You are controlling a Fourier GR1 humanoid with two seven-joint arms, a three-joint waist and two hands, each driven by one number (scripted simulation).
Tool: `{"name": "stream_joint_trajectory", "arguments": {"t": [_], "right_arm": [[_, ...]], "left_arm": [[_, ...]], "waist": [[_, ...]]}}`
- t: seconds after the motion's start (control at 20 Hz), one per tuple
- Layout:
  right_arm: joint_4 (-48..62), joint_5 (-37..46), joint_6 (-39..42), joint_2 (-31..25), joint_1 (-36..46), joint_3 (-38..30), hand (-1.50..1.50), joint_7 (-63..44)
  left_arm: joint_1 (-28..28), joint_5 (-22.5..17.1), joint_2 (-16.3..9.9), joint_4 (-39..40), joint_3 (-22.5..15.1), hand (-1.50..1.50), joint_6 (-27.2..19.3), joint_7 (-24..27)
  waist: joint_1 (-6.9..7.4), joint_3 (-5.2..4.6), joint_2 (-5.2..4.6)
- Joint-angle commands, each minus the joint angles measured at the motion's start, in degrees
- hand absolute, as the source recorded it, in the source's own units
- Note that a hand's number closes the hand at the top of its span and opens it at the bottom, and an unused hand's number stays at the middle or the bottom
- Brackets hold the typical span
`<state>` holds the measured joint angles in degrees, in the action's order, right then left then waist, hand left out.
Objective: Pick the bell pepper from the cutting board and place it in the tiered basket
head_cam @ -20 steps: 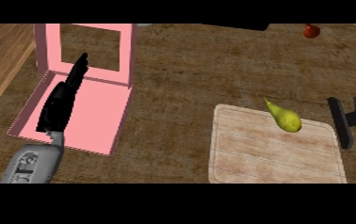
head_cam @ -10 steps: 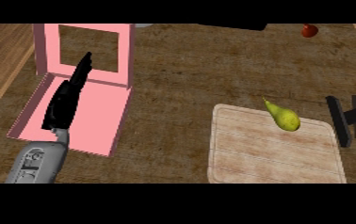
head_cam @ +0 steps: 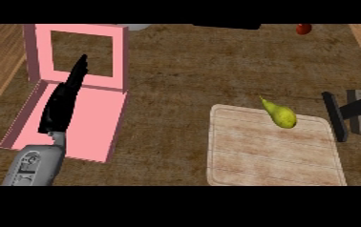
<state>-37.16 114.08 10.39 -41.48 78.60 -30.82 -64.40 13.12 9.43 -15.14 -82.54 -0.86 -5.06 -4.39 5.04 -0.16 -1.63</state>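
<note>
Lying near the cutting board (head_cam: pixel 271 149)'s far edge, my bell pepper (head_cam: pixel 279 115) tapers far-left; left robot hand (head_cam: pixel 63 102) spread straight, right robot hand (head_cam: pixel 341 114) unclear.

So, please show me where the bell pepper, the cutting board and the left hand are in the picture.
bell pepper (head_cam: pixel 282 117), head view: on its yellow-green body.
cutting board (head_cam: pixel 268 159), head view: on the bare wood below the pepper.
left hand (head_cam: pixel 62 104), head view: on the black palm, fingers straight.

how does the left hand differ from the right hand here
The left hand shows whole, fingers straight, stretched over the pink basket. The right hand is out of view. The left hand is black and holds nothing.
</note>
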Motion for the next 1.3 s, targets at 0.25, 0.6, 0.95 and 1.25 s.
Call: {"name": "stream_joint_trajectory", "arguments": {"t": [0.25, 0.6, 0.95, 1.25], "right_arm": [[8.87, 3.83, 5.66, -1.30, 2.76, -2.13, 1.50, -7.33], [8.40, -1.35, 2.32, -1.32, 3.08, -7.87, 1.50, -4.01], [4.89, -7.00, -4.03, 1.11, -0.45, -15.80, 1.50, -8.38], [-0.65, -9.11, -10.36, 4.07, -5.31, -18.41, -1.50, -7.63]], "left_arm": [[-3.96, -0.87, -1.17, -3.24, 2.07, 0.00, 0.00, -0.74], [-2.38, 0.40, 0.49, 0.28, 2.07, 0.00, -1.44, 0.84], [-2.37, -0.04, 0.01, 0.47, 3.27, 0.00, -1.13, 0.42], [-2.65, -0.17, 0.39, -1.11, 3.22, 0.00, -0.96, -0.75]], "waist": [[-2.05, 0.17, 1.02], [-3.95, 0.17, 1.19], [-4.35, 0.24, 1.16], [-4.60, 0.20, 1.46]]}}
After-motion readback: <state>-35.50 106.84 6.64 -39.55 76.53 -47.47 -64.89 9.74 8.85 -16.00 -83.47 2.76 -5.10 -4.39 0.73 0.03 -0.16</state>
